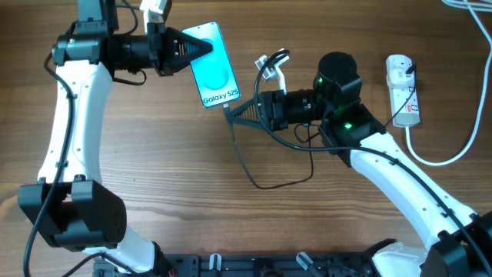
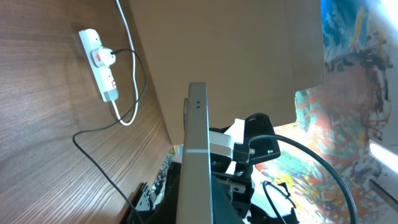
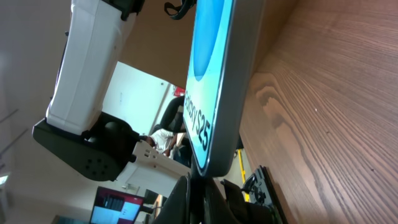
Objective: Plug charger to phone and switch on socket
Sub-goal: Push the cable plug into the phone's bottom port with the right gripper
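Only overhead: phone [image 1: 214, 69] screen plus socket [image 1: 403, 91].

My overhead camera looks straight down from high above the table [image 1: 154, 177], taking in the phone [image 1: 214, 68] and the socket [image 1: 403, 91]. The left wrist camera sits hard against the phone's edge, looking along it to that same socket and my right arm [image 2: 258, 146]. The right wrist camera crouches close under the phone's lower end, facing up its screen toward my left arm [image 3: 87, 81].
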Tool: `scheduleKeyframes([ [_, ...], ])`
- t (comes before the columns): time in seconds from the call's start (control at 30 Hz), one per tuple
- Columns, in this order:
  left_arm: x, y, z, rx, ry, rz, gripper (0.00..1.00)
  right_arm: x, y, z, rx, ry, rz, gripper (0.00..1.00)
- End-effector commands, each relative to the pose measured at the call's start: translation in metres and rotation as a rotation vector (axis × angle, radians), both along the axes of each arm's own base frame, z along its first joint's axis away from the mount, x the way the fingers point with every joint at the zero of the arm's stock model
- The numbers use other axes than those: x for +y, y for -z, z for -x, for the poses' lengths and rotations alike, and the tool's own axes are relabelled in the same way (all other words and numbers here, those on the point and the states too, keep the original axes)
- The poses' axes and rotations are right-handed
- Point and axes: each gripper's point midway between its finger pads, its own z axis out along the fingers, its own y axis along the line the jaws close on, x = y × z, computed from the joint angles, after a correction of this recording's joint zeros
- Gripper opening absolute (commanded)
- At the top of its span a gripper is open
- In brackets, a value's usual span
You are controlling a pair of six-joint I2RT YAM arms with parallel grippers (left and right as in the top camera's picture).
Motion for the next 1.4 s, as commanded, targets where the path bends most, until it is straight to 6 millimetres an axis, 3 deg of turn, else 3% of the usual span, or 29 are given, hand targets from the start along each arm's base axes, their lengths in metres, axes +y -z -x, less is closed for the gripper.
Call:
scheduleKeyframes([
  [0.0, -0.007, -0.005, 0.005, 0.003, 0.034, 0.030, 0.04, 0.000, 0.001, -0.002, 0.005, 0.008, 0.001, 0.04],
  [0.73, -0.018, -0.005, 0.009, 0.002, 0.060, 0.024, 0.04, 0.000, -0.004, -0.003, -0.003, 0.013, -0.014, 0.04],
  [1.0, 0.006, -0.011, 0.001, 0.014, 0.013, 0.057, 0.04, 0.000, 0.001, 0.000, 0.032, 0.002, 0.004, 0.04],
  [1.37, 0.004, -0.011, 0.002, 0.014, 0.019, 0.058, 0.04, 0.000, -0.004, -0.001, 0.001, 0.001, -0.013, 0.04],
])
